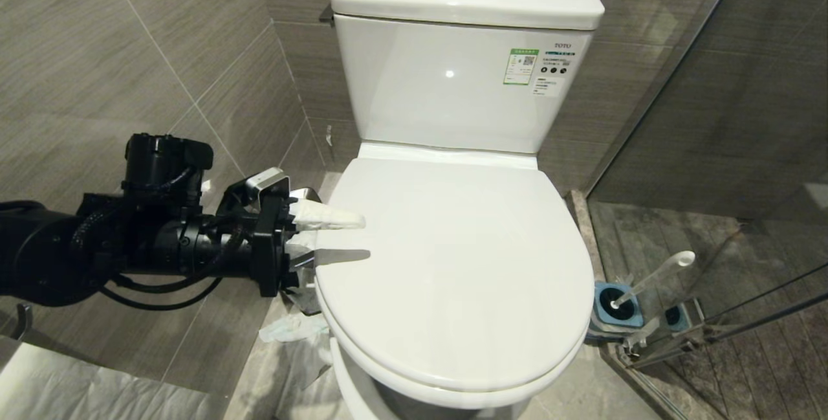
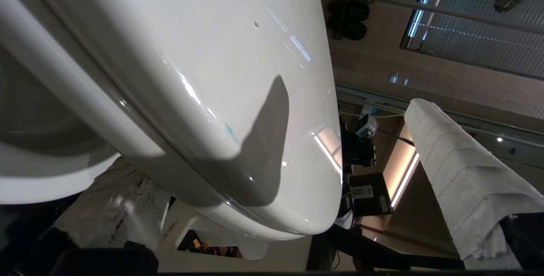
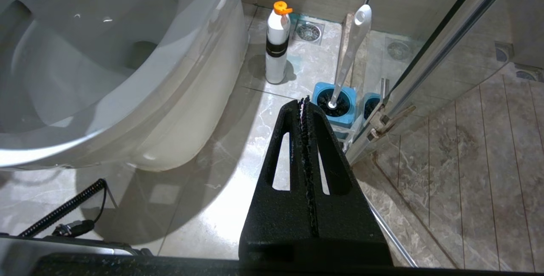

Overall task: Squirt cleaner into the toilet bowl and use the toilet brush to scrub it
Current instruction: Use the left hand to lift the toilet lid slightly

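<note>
The toilet's white lid [image 1: 453, 265] is partly raised, and the inside of the toilet bowl shows beneath it in the right wrist view. My left gripper [image 1: 320, 239] is open at the lid's left edge. Its white-wrapped fingers [image 2: 459, 182] stand one above and one below that edge, which lies between them in the left wrist view. A small turquoise streak of cleaner [image 2: 231, 133] marks the lid [image 2: 191, 55]. The toilet brush [image 1: 653, 276] [image 3: 350, 50] stands in its blue holder [image 1: 618, 307] on the floor to the right. My right gripper [image 3: 304, 101] hangs shut and empty, low near the holder [image 3: 335, 101].
A white bottle with an orange cap [image 3: 277, 46] stands on the floor beside the toilet base. A glass shower partition [image 1: 711, 148] closes off the right side. The tank [image 1: 453, 83] rises behind the lid. Crumpled white wrapping [image 1: 291, 329] lies by the toilet's left foot, near the tiled wall.
</note>
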{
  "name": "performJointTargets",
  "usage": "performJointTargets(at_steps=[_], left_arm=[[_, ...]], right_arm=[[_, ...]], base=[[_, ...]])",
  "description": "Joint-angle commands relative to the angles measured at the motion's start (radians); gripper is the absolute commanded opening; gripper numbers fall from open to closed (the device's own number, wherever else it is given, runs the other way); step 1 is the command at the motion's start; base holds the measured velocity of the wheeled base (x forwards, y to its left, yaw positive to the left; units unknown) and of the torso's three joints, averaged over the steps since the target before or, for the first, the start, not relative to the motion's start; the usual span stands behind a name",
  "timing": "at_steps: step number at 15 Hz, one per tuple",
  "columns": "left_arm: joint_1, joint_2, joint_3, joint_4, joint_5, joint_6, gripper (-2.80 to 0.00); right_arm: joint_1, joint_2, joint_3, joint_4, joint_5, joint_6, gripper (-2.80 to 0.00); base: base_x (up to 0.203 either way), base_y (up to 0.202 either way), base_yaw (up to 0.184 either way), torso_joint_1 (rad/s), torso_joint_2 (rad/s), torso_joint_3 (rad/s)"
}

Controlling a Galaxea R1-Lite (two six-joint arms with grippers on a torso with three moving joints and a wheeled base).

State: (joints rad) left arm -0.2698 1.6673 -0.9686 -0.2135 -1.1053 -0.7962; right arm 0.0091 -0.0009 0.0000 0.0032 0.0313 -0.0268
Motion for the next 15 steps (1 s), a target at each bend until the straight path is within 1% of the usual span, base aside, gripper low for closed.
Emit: performJointTargets(at_steps=[1,3,4,7,9,15], left_arm=[[0.0,-0.018,-0.021,-0.003,-0.004,-0.007,0.0],[0.0,-0.027,-0.043,-0.003,-0.004,-0.021,0.0],[0.0,-0.032,-0.06,-0.003,-0.004,-0.039,0.0],[0.0,-0.048,-0.116,-0.003,-0.004,-0.137,0.0],[0.0,-0.06,-0.145,-0.003,-0.004,-0.18,0.0],[-0.019,-0.087,-0.174,-0.003,-0.004,-0.19,0.0]], right_arm=[[0.0,0.001,0.0,0.0,0.001,-0.001,-2.8],[0.0,0.001,0.0,0.0,0.001,-0.001,-2.8],[0.0,0.001,0.0,0.0,0.001,-0.001,-2.8],[0.0,0.001,0.0,0.0,0.001,-0.001,-2.8],[0.0,0.001,0.0,0.0,0.001,-0.001,-2.8],[0.0,0.001,0.0,0.0,0.001,-0.001,-2.8]], base=[[0.0,0.0,0.0,0.0,0.0,0.0],[0.0,0.0,0.0,0.0,0.0,0.0],[0.0,0.0,0.0,0.0,0.0,0.0],[0.0,0.0,0.0,0.0,0.0,0.0],[0.0,0.0,0.0,0.0,0.0,0.0],[0.0,0.0,0.0,0.0,0.0,0.0]])
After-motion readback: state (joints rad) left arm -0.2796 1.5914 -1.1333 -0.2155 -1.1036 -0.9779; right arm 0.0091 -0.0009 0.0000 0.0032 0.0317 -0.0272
